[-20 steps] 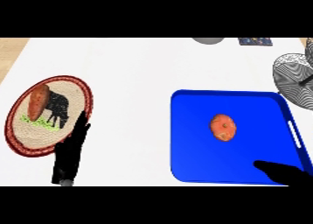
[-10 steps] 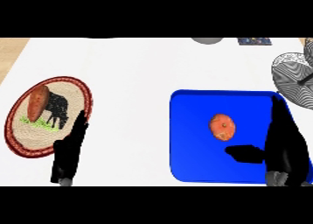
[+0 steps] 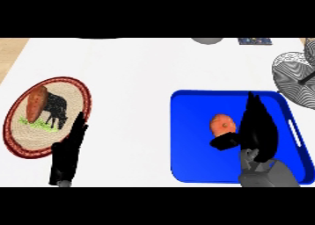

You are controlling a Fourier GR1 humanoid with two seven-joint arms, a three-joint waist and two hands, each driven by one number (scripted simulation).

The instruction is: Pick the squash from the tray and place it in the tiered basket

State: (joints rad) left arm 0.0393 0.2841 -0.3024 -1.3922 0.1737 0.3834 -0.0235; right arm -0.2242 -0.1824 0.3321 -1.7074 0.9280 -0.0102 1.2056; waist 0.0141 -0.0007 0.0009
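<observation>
We have the right robot hand [image 3: 256,127] over the blue tray [image 3: 192,162], its fingers straight and pointing toward twelve o'clock, the thumb reaching out toward nine o'clock just below the squash [image 3: 222,124]. It is open and holds nothing. The squash, small and orange, lies on the tray floor at about nine o'clock from the palm, just beside it; whether the thumb already touches it we cannot tell.

The step in hand, as we judge it, is the closing approach. To do it well we should bring the palm a little further toward nine o'clock, so that the squash sits between thumb and fingers and not outside them, then lower until the fingertips reach the tray floor on its far side. Only then should we curl. A rounded thing like this will likely roll away if one side pushes first, so both sides should meet it together.

The tiered basket [image 3: 302,79] stands at about two o'clock from the tray, near the table's [image 3: 134,66] right edge; we should lift clear of the tray rim before swinging there.

The left robot hand [image 3: 67,154] rests open at the lower left, beside the woven plate [image 3: 75,88]
</observation>
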